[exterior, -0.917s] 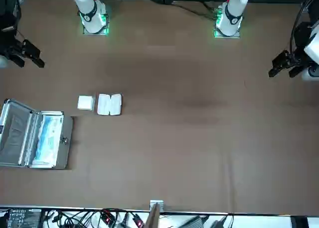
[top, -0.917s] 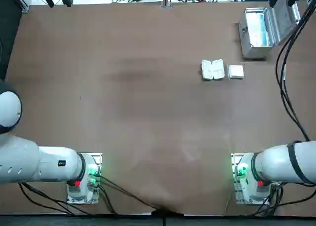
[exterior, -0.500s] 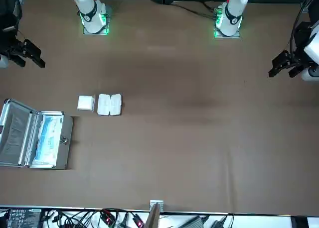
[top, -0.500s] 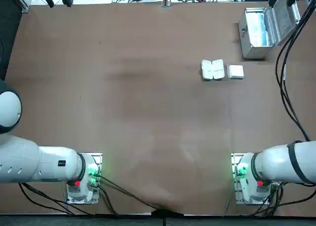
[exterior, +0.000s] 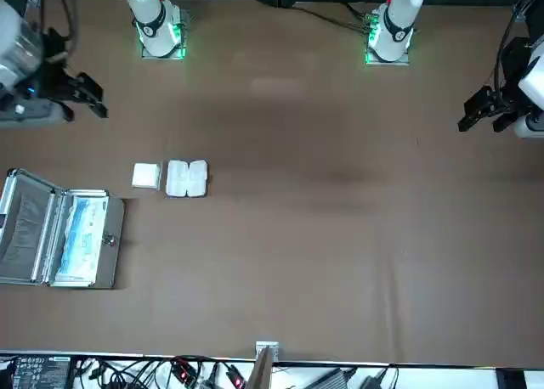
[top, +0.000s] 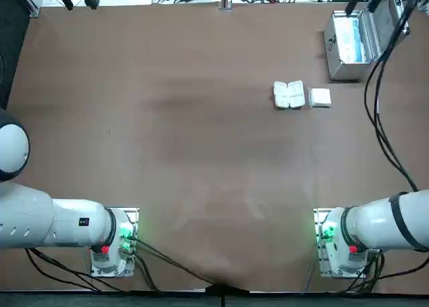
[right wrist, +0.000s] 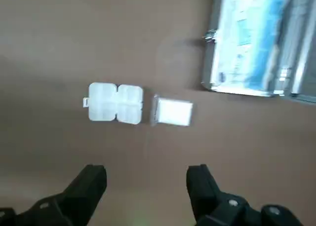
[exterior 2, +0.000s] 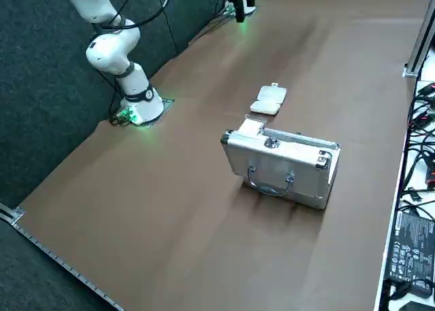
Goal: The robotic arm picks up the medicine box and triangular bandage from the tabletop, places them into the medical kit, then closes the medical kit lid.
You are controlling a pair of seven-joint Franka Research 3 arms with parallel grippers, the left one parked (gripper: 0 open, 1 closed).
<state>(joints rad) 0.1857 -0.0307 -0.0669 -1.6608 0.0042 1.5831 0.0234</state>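
The medicine box [top: 320,97] [exterior: 146,175] [right wrist: 173,112] is an open white case with two rounded halves, lying flat beside the small square white packet of triangular bandage. The silver medical kit [top: 343,52] [exterior: 102,236] [right wrist: 249,43] stands open at the far right corner. Its lid [top: 389,15] [exterior: 19,223] [exterior 2: 275,172] is raised, and pale blue contents show inside. My right gripper [exterior: 93,96] [right wrist: 145,184] hangs open and empty, high above the table. It is on the base side of the kit and to the right of the two white items, touching nothing.
Black cables [top: 379,112] trail from the right arm over the table's right side. The far edge carries cables and electronics [exterior: 51,370]. The parked left arm's gripper [exterior: 489,109] hangs over the opposite side.
My right gripper has swung inward from the table's right edge toward the two white items, and more of the white wrist now shows in the front view. The items and kit have not moved.
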